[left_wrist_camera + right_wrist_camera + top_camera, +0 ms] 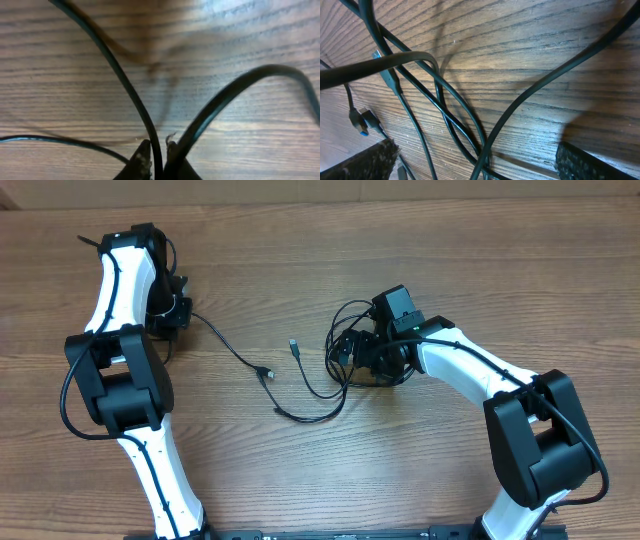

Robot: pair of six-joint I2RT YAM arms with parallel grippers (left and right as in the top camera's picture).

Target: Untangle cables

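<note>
Thin black cables lie on the wooden table [450, 260]. One cable [228, 348] runs from my left gripper [181, 315] out to a small plug [265, 370]. In the left wrist view that gripper [157, 150] is shut on this cable [125, 80], pinched between its fingertips [142, 152]. A knot of looped cables [345, 350] sits at centre right, and my right gripper [372, 360] hangs over it. The right gripper [480, 162] is open, its pads [365, 160] wide apart, with several crossing cables [450, 115] between them, none gripped. A blue-tipped plug [362, 125] lies at the left.
A loose cable end with a plug [293, 345] and a low loop [310, 415] trail from the knot toward the table's middle. A thicker black cord [235, 90] arches past the left fingers.
</note>
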